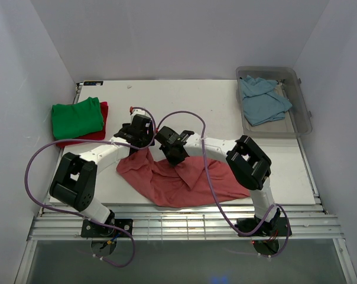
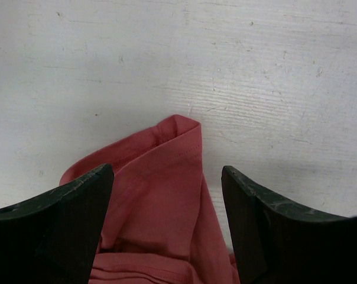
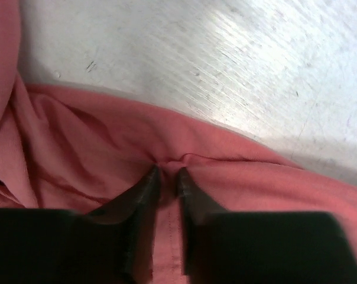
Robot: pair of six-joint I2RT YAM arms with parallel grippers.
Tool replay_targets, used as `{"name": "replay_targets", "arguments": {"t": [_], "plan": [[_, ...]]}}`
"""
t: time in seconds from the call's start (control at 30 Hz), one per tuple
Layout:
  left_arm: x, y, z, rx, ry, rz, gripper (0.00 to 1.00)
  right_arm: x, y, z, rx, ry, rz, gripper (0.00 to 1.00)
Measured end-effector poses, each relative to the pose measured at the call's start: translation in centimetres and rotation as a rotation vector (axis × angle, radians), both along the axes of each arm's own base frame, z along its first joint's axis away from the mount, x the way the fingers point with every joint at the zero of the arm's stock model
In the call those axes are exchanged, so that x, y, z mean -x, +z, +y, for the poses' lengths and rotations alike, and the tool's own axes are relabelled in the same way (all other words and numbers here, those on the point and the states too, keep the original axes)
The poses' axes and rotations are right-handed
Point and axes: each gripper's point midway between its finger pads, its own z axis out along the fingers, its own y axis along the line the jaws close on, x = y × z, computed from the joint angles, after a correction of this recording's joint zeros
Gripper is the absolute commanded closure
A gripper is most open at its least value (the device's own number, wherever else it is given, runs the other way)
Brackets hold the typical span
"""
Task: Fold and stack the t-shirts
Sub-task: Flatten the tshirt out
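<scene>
The salmon-pink shirt (image 1: pixel 178 177) lies rumpled on the near middle of the table (image 1: pixel 226 100), between the two arms. The left arm (image 1: pixel 78 177) and right arm (image 1: pixel 249 160) both reach inward from their bases, elbows out and wrists bent down over the shirt's far edge. There, a hemmed corner of the cloth points up between the wide-spread fingers of the left gripper (image 2: pixel 166 171). The right gripper (image 3: pixel 166 174) has its fingers (image 3: pixel 140 195) drawn narrow on a puckered ridge of the same cloth, apparently pinched, though the close view is dim. Farther back on the left, a folded green shirt (image 1: pixel 77 117) rests on a red shirt (image 1: pixel 96 136). At far right, the light blue shirt (image 1: pixel 261 100) lies crumpled in the clear bin (image 1: pixel 302 121).
</scene>
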Motion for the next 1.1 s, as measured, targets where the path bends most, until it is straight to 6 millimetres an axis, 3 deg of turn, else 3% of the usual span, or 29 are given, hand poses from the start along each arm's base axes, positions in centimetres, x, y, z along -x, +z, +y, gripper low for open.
{"name": "replay_targets", "arguments": {"t": [0.1,0.33,0.53,0.67,0.87,1.1], "plan": [[-0.1,0.1,0.2,0.002,0.005,-0.003,0.16,-0.1,-0.1,-0.4,0.018,-0.011,-0.006,0.92],[-0.2,0.5,-0.1,0.024,-0.007,-0.010,0.15,-0.7,0.7,-1.8,0.089,-0.035,-0.041,0.92],[-1.4,0.5,-2.0,0.075,-0.056,-0.010,0.14,-1.5,4.6,-2.6,0.083,-0.051,-0.112,0.92],[-2.5,-1.1,-3.4,0.095,-0.094,0.020,0.14,-1.8,7.2,-2.5,0.040,-0.055,-0.151,0.92],[-2.8,-3.4,-4.0,0.074,-0.128,0.062,0.19,-1.8,6.6,-3.0,0.051,-0.071,-0.136,0.92],[-3.1,-3.4,-3.1,0.027,-0.095,0.045,0.22,-1.7,6.2,-3.1,0.057,-0.075,-0.130,0.92]]}}
